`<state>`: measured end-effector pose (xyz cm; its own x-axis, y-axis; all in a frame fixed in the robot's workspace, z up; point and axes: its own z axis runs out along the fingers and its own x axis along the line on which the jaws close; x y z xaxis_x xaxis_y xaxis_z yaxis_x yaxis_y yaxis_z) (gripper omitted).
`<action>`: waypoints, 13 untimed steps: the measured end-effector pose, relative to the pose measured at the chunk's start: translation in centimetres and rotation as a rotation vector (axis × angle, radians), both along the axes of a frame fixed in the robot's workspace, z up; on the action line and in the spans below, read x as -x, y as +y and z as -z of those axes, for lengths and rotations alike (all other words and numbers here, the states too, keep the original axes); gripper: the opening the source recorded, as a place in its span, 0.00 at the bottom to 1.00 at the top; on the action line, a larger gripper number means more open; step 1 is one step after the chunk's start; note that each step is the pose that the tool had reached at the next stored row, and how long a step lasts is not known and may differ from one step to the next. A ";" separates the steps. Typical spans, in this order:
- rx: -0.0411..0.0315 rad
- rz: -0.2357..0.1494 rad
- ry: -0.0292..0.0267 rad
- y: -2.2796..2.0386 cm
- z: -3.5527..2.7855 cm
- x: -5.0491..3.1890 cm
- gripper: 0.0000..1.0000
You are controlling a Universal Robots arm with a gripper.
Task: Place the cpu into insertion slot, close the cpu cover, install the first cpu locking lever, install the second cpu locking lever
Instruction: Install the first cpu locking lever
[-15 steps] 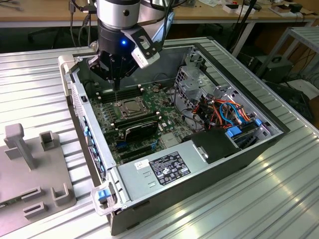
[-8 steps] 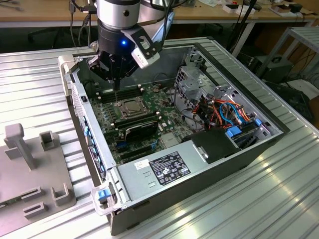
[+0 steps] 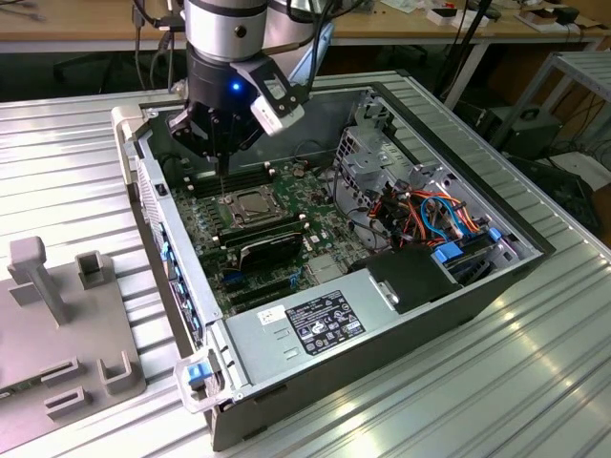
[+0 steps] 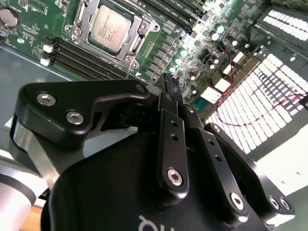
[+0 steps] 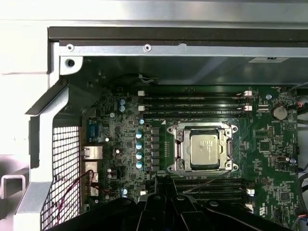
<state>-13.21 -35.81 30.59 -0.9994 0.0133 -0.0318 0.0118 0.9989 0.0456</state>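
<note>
Arm posed vertically over the green board (image 3: 286,243), gripper (image 3: 221,191) closed and empty beside the cpu (image 5: 207,149), which sits in the insertion slot (image 5: 171,168) under the cpu cover (image 5: 182,149); lever detail indistinct.

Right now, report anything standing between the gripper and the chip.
Nothing visible does. The gripper hangs above the green board near the chip, which sits with its top bare inside the metal frame.

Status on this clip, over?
Hand shut, empty, just above the board. Chip seated, cover down around it. Nothing in the way.
</note>
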 end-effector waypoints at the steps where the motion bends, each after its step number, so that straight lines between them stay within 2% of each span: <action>1: 0.0000 0.000 0.0001 0.10 0.18 0.00 0.11; 3: 0.0001 0.000 0.0002 0.46 0.54 0.00 0.11; 9: 0.0000 0.000 0.0001 2.57 1.69 0.01 0.11; 11: -0.0001 0.000 0.0000 2.85 2.10 0.01 0.11; 13: 0.0002 0.000 0.0003 2.93 2.34 0.00 0.11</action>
<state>-13.21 -32.88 28.25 -0.9994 0.0132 -0.0315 0.0118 0.9989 0.0454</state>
